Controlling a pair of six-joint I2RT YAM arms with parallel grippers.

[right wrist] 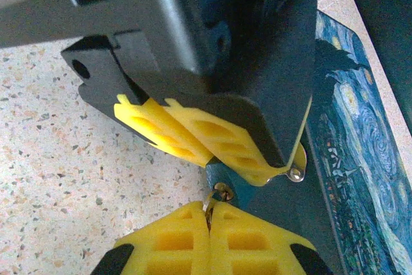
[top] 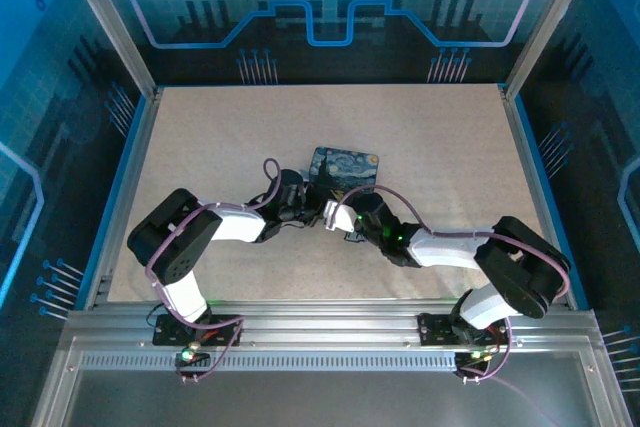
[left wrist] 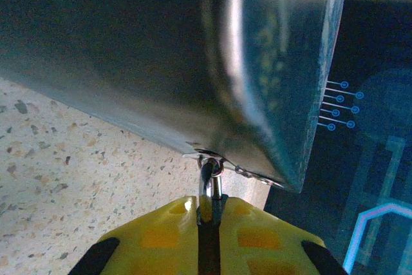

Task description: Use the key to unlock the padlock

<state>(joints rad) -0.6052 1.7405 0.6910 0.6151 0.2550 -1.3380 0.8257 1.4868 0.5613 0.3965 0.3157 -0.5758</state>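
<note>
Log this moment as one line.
left pincer: shut on tiny silvery metal padlock | right pincer: shut on slim metal key | dark blue painted tin: beside both pincers

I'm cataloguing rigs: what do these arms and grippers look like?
The left arm and right arm have black joints, white covers and purple cables; a green light glows on the right one. The left gripper and right gripper have yellow fingers with square recesses on black mounts.
</note>
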